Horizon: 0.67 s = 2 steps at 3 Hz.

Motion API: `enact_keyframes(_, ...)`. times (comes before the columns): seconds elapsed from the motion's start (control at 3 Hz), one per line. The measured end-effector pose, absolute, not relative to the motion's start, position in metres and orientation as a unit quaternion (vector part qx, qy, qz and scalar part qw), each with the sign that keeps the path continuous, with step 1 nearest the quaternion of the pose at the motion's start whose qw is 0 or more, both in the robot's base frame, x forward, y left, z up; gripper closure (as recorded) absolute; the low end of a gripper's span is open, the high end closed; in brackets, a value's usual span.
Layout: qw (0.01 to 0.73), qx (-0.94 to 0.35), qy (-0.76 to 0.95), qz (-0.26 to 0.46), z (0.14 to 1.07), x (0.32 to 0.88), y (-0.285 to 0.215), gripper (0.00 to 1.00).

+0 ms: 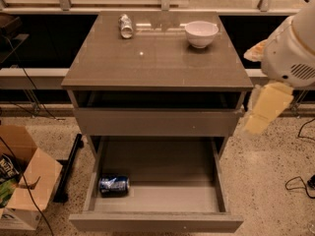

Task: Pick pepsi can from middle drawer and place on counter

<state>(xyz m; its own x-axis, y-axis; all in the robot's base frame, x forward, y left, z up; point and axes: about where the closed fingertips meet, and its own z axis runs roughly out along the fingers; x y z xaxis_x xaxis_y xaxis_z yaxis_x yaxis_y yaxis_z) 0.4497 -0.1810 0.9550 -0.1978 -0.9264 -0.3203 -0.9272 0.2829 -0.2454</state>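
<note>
Over on the left a cardboard box (27, 181) is sitting on the speckled floor (54, 132), flaps hanging open, well apart from the cabinet. Moving right, the middle drawer (157, 223) is sticking way out toward the near side, and the pepsi can (113, 185) is lying on its side on the drawer floor, tucked into the near left corner, just beside the left wall. Up top, the counter (147, 65) is carrying a pale silvery can (126, 26), lying on its side at the far left, and a white bowl (201, 33) is standing upright at the far right, the two well apart from each other. Further right, the robot's white arm (295, 48) is reaching in from the right edge, and the gripper (253, 119) is hanging off the cabinet's right side, pointing down and left, at about the level of the drawer front (157, 122) above the open one. It's well apart from the pepsi can, and it's wide open. A dark cable (295, 183) is trailing on the floor at the far right.
</note>
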Motion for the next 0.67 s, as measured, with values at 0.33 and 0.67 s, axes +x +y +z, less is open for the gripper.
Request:
enact_keyframes(0.33, 0.237, -0.598, 0.765, 0.032, 0.925, 0.46, -0.149, 0.0)
enact_keyframes(0.67, 0.255, -0.592, 0.76, 0.082, 0.87, 0.469, -0.12, 0.0)
